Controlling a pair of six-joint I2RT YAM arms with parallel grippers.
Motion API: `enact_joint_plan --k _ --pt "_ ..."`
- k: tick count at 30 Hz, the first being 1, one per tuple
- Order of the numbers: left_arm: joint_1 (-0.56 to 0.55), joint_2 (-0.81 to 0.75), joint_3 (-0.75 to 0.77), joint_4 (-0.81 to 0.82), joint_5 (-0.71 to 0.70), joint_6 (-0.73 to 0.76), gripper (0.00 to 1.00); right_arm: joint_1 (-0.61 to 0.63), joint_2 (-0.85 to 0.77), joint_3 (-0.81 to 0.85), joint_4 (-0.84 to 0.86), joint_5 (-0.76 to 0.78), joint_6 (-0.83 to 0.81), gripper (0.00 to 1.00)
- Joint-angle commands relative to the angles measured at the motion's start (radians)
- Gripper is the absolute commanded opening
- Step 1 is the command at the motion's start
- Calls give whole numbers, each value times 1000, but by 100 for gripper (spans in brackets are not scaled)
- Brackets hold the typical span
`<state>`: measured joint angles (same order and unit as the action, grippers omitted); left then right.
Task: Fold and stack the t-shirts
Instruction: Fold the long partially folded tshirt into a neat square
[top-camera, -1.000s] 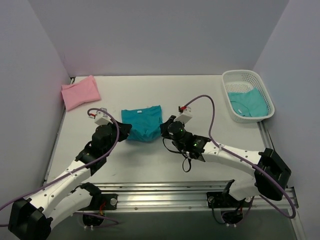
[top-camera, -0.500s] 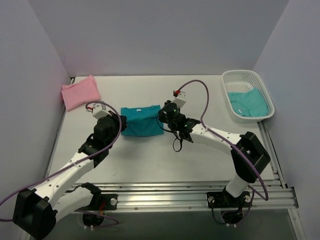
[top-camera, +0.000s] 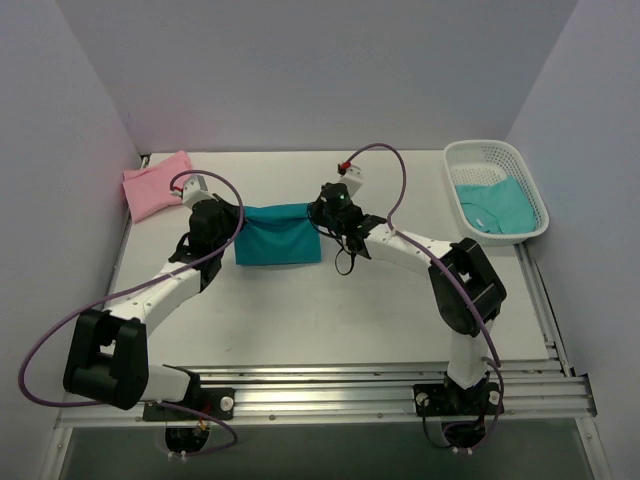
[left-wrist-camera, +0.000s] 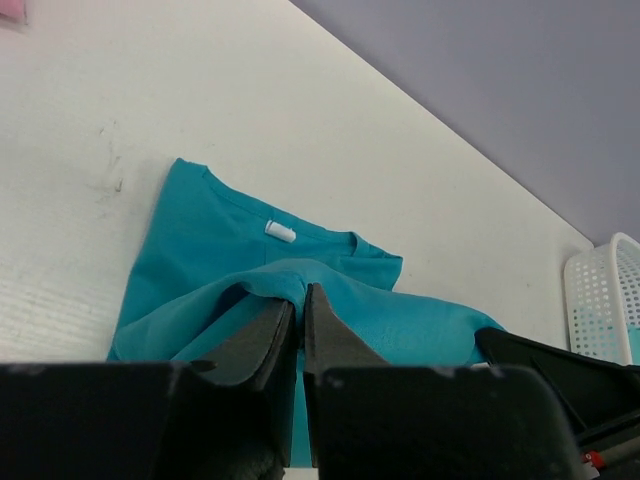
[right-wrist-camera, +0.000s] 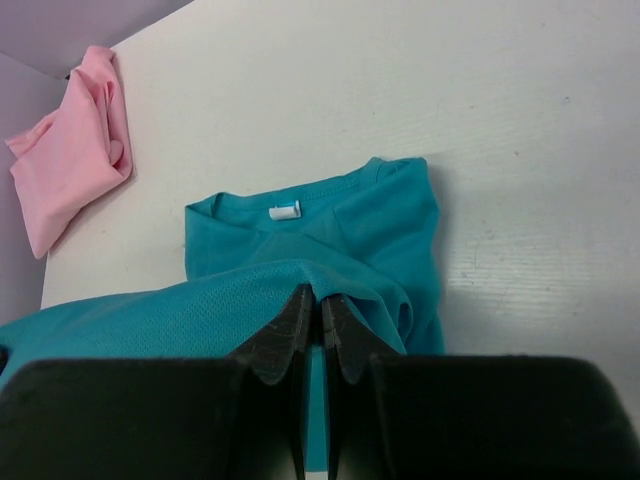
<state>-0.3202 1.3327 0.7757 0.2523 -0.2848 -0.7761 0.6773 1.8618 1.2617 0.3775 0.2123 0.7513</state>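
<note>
A teal t-shirt (top-camera: 278, 238) lies in the middle of the table, its near half lifted and carried over its collar half. My left gripper (top-camera: 238, 213) is shut on its left corner, seen in the left wrist view (left-wrist-camera: 300, 292). My right gripper (top-camera: 316, 212) is shut on its right corner, seen in the right wrist view (right-wrist-camera: 320, 297). The collar with a white label (right-wrist-camera: 284, 211) lies flat beyond the jaws. A folded pink t-shirt (top-camera: 153, 183) sits at the far left; it also shows in the right wrist view (right-wrist-camera: 70, 160). More teal t-shirts (top-camera: 497, 205) lie in the basket.
A white plastic mesh basket (top-camera: 471, 158) stands at the far right of the table. Purple walls close the left, back and right sides. A metal rail (top-camera: 330, 385) runs along the near edge by the arm bases.
Both grippers have carried the shirt's near edge away from the bases toward the back, folding it over the collar half. The arms have stretched out further.
</note>
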Motion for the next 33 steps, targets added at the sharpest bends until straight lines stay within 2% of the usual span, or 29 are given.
enact_joint_plan --k 1,4,5,6,7,8,9,10,11,12,13,15,20,24,27,33 --pt "38 115 111 155 81 24 12 -38 57 91 23 -36 -23 0" --pt "95 291 198 198 160 17 13 -82 146 184 29 -71 -21 0" --pt "118 343 279 209 171 20 13 -111 183 221 26 -79 -20 0" --pt "131 467 331 214 182 23 15 -128 222 266 18 -91 -15 9" --pt "147 540 394 209 237 26 17 -146 312 366 9 -111 -12 14" --pt "180 610 542 211 271 28 39 -180 363 422 2 -119 -10 23" --pt "196 767 625 209 312 26 64 -195 411 480 -8 -116 -3 63" --pt "211 849 720 168 382 6 89 -212 507 581 36 -123 -15 78" --pt "227 923 936 132 422 -14 94 -228 555 635 41 -132 -12 94" --pt "259 1057 1039 84 461 -37 94 -263 598 701 19 -149 2 99" --pt "270 1109 1133 2 499 -63 94 -281 652 755 -15 -171 16 99" --pt "302 1137 1224 13 588 -126 94 -309 624 763 9 -200 48 99" --pt "310 892 961 148 503 -74 94 -314 429 543 123 -139 -4 100" --pt "313 680 818 110 455 -52 94 -311 272 372 159 -154 -7 99" --pt "310 544 650 111 408 -38 94 -297 205 289 179 -159 -7 99" --pt "311 375 378 71 366 -61 94 -277 48 75 215 -154 8 99"
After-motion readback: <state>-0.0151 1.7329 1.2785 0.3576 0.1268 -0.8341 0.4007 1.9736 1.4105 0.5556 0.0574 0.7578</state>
